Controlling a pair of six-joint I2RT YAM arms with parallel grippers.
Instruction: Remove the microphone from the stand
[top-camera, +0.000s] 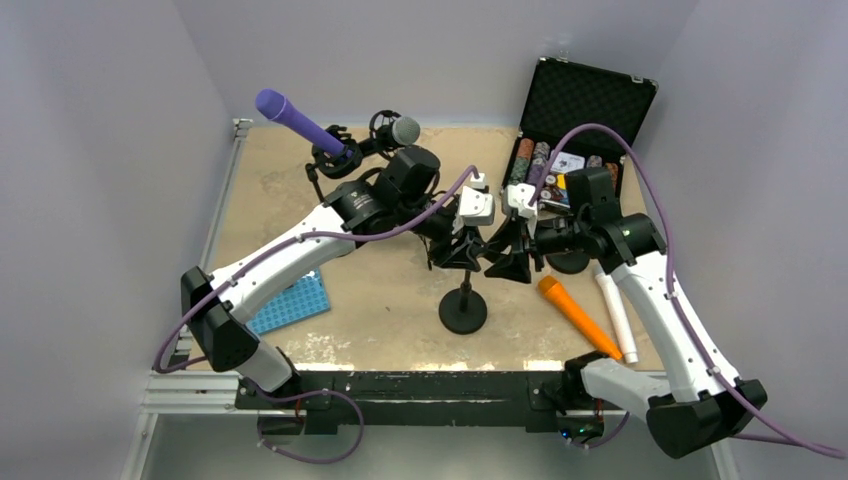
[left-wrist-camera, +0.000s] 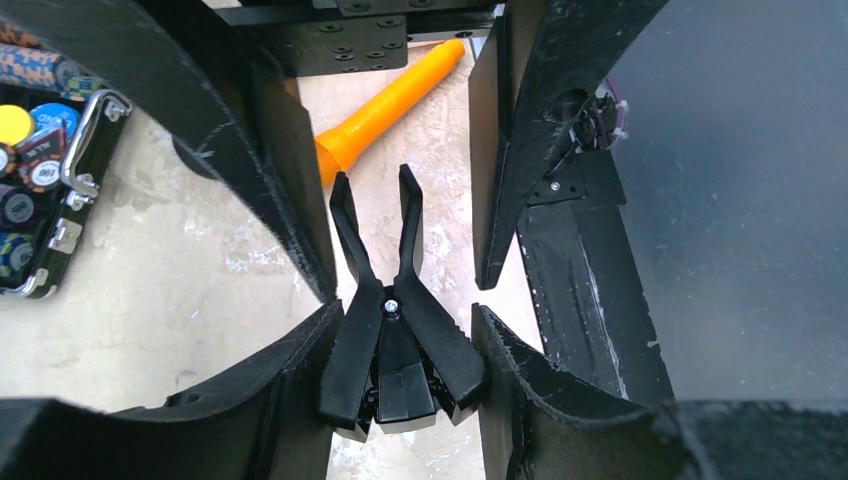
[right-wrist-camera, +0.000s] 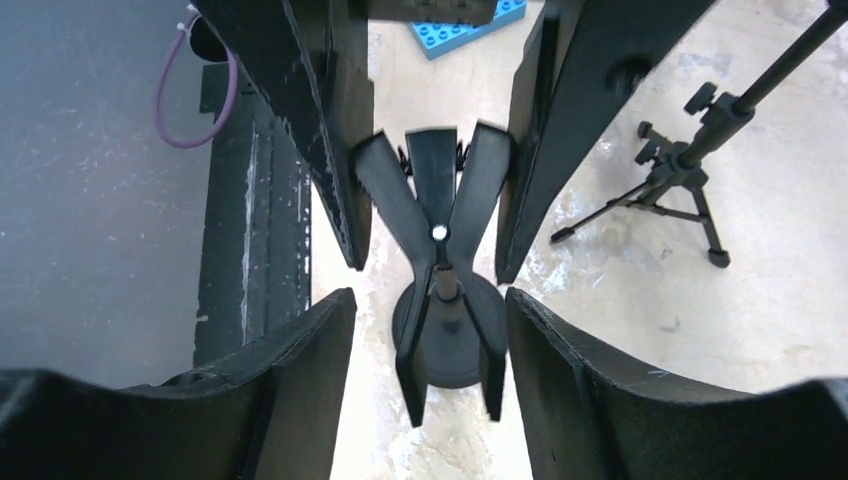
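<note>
A small black stand with a round base (top-camera: 464, 312) (right-wrist-camera: 440, 350) stands at mid-table, with a spring clip (left-wrist-camera: 390, 340) (right-wrist-camera: 435, 190) on top. The clip's thin prongs are apart and hold nothing. An orange microphone (top-camera: 580, 318) (left-wrist-camera: 390, 100) lies flat on the table to the right of the stand. My left gripper (top-camera: 462, 245) (left-wrist-camera: 405, 315) is shut on the clip's wide handles. My right gripper (top-camera: 510, 250) (right-wrist-camera: 430, 295) is open. Its fingers stand either side of the clip's prongs without touching them, and it holds nothing.
A purple microphone (top-camera: 295, 120) and a grey one (top-camera: 403, 130) sit on stands at the back. A tripod (right-wrist-camera: 690, 170) is one of them. An open black case of poker chips (top-camera: 575, 120) (left-wrist-camera: 40, 180) is back right. A blue rack (top-camera: 295, 303) lies left, a white cylinder (top-camera: 617, 312) right.
</note>
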